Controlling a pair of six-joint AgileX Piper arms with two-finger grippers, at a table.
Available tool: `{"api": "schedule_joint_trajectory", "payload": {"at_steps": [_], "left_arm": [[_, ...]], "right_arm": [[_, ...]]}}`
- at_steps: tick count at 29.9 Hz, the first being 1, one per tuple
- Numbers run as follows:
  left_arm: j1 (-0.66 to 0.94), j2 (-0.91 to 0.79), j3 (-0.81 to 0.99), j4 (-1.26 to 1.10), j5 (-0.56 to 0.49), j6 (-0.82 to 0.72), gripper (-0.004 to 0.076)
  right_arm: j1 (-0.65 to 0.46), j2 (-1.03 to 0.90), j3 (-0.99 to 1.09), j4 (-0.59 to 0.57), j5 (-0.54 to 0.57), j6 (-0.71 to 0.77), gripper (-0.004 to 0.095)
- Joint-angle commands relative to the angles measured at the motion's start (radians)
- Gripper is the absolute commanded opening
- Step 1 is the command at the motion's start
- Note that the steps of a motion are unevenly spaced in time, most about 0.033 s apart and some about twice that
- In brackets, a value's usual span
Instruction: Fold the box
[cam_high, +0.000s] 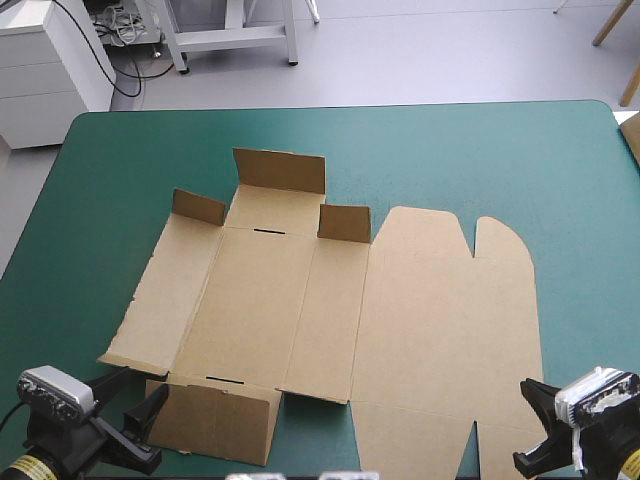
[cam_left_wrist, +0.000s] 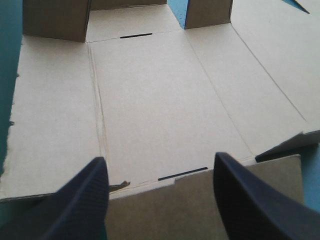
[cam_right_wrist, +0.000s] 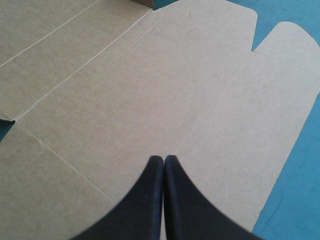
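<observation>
box (cam_high: 260, 310) on table (cam_high: 500, 150) ctr, lid panel (cam_high: 445, 320) to right, flaps (cam_high: 280, 170) up at far end; left gripper (cam_left_wrist: 160, 157) over near-left flap, right gripper (cam_right_wrist: 164, 160) over lid's near part.

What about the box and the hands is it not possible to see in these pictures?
High view: the lid of the box is cut off by the bottom edge.
High view: the far flap hides the table behind it.
Right wrist view: the shut right hand covers the spot under it; whether it touches the lid cannot be told.
</observation>
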Motion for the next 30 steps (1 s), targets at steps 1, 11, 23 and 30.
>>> {"api": "schedule_joint_trajectory", "payload": {"at_steps": [1,11,23,30], "left_arm": [[-0.001,0.014,-0.02,-0.054,-0.071,-0.014,0.0454],[-0.001,0.159,-0.091,0.021,-0.061,-0.03,0.0454],[-0.001,0.679,-0.392,0.049,-0.012,-0.056,0.0454],[0.032,0.959,-0.604,0.047,0.18,-0.024,0.0454]], "right_arm": [[-0.004,0.012,-0.026,-0.01,-0.063,0.001,-0.0021],[-0.004,0.012,-0.026,-0.011,-0.062,0.001,-0.0021],[-0.004,0.012,-0.026,-0.011,-0.062,0.001,-0.0021],[-0.004,0.012,-0.026,-0.008,-0.052,0.001,-0.0021]]}}
